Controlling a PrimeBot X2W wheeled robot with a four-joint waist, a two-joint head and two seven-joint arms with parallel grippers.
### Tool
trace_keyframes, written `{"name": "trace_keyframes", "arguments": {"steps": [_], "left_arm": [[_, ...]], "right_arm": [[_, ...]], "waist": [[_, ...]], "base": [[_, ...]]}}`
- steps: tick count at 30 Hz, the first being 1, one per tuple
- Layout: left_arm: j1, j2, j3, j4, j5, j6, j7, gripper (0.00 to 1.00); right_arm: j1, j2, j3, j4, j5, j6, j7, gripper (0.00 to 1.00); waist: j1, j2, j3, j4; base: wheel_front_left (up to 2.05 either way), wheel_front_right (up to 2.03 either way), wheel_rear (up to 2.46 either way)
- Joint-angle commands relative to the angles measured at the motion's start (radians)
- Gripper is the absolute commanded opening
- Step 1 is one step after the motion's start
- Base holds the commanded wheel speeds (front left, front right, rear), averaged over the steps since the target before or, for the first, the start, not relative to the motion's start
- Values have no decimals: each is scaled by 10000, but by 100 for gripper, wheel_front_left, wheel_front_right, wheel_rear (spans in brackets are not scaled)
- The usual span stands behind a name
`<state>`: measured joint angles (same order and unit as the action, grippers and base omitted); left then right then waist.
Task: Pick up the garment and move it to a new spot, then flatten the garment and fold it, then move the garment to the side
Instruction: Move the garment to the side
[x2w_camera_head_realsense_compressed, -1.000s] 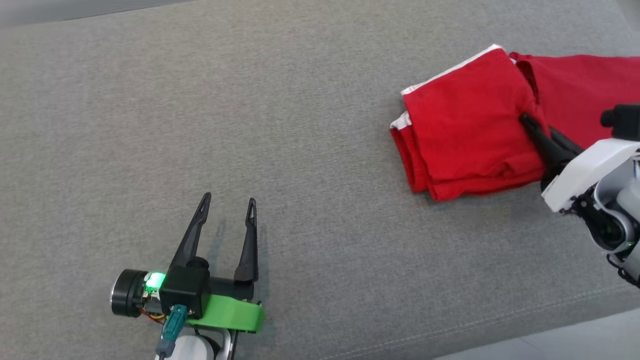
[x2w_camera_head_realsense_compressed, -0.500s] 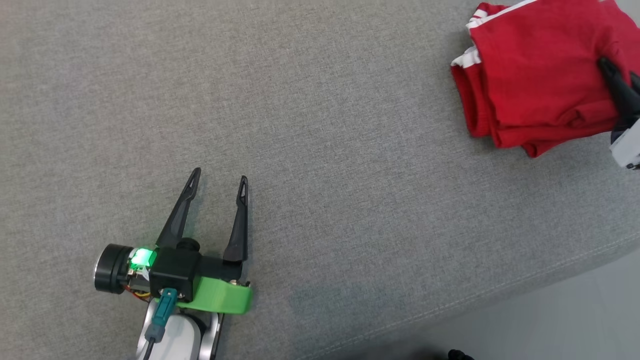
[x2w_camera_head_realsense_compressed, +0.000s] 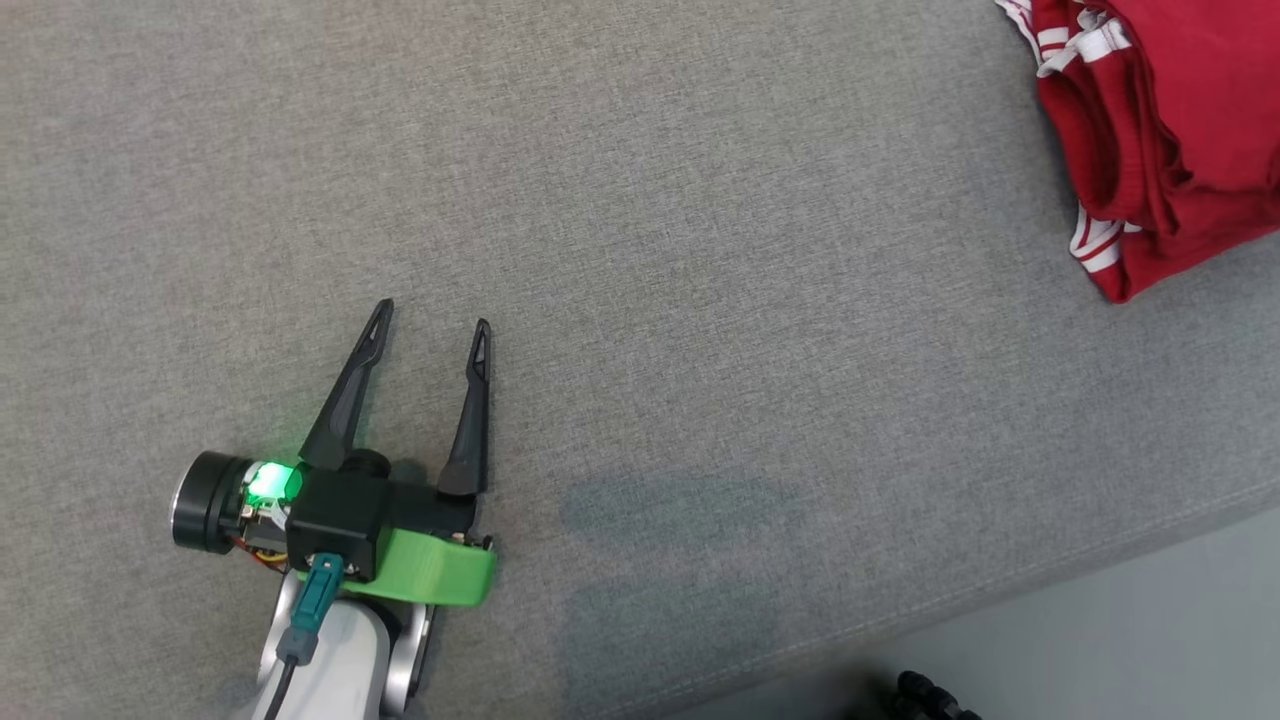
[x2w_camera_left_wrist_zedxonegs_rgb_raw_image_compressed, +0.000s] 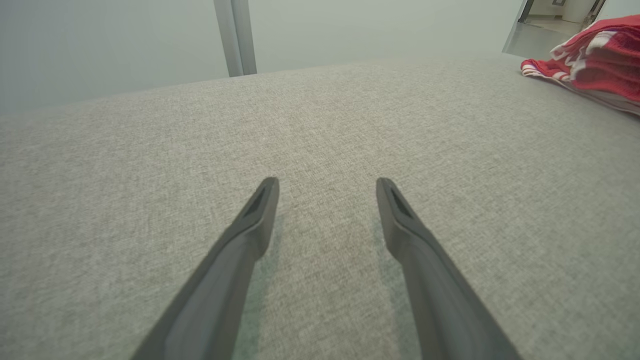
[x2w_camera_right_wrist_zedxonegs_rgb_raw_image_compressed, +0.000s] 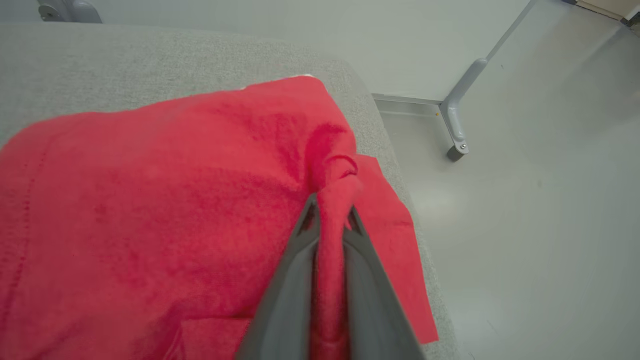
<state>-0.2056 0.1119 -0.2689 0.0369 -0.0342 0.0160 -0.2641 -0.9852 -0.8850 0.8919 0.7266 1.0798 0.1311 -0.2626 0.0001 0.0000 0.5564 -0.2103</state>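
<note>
Left gripper (x2w_camera_head_realsense_compressed: 432, 315) sits low over the grey cushion (x2w_camera_head_realsense_compressed: 700, 250), close to its front edge. The forearm comes up from below, the two dark fingers are spread wide with nothing between them, and a green light (x2w_camera_head_realsense_compressed: 268, 480) glows at the wrist. In the left wrist view those fingers point across bare fabric toward the cushion's far edge.

Over to the right gripper (x2w_camera_right_wrist_zedxonegs_rgb_raw_image_compressed: 332, 205): its fingers are pressed close together, pinching a bunched ridge of the garment (x2w_camera_right_wrist_zedxonegs_rgb_raw_image_compressed: 150, 200). The garment is red with white-striped trim and lies folded in layers at the cushion's right end. It runs up to the corner there, and one flap reaches the side edge.

Beyond the cushion is pale, glossy floor (x2w_camera_right_wrist_zedxonegs_rgb_raw_image_compressed: 525, 200) and a grey metal leg (x2w_camera_right_wrist_zedxonegs_rgb_raw_image_compressed: 460, 110). A plain light wall with an upright post (x2w_camera_left_wrist_zedxonegs_rgb_raw_image_compressed: 235, 35) stands behind the far edge.
</note>
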Motion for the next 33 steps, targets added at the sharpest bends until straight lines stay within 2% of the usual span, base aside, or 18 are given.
{"name": "trace_keyframes", "arguments": {"steps": [1,2,6,10,15,20,24,33], "left_arm": [[-187,69,1,37,52,-40,16,100],[-194,61,1,52,48,-33,16,100],[-170,-23,-35,133,-53,-22,16,100],[-4,-136,-51,194,-135,43,16,100],[390,-356,59,279,-582,210,16,100],[793,-518,338,278,-1238,367,16,100],[1152,-592,716,324,-1968,571,14,100],[1741,-610,858,541,-2466,809,14,100]], "right_arm": [[-161,75,-61,332,-362,-9,-34,65],[-228,135,-126,568,-554,-11,-34,100],[-433,350,-754,1623,-1727,-12,-35,100],[-449,794,-2358,1811,-3113,-12,-36,100],[1255,1764,-4844,6,-4518,-14,-37,100],[3471,3203,-6499,-2253,-6069,-12,-35,100],[4978,4479,-7168,-3467,-7099,-12,-36,100],[7319,6655,-7976,-5083,-8781,-12,-36,100]], "waist": [[-1,0,42,122],[-1,0,15,156],[-1,0,-242,287],[-1,0,-687,393],[-1,0,-1553,559],[-1,0,-2456,758],[-1,0,-3180,960],[-1,0,-4540,1518]], "base": [[0,0,0],[0,0,0],[0,0,0],[0,0,0],[0,0,0],[0,0,0],[0,0,0],[0,0,0]]}}
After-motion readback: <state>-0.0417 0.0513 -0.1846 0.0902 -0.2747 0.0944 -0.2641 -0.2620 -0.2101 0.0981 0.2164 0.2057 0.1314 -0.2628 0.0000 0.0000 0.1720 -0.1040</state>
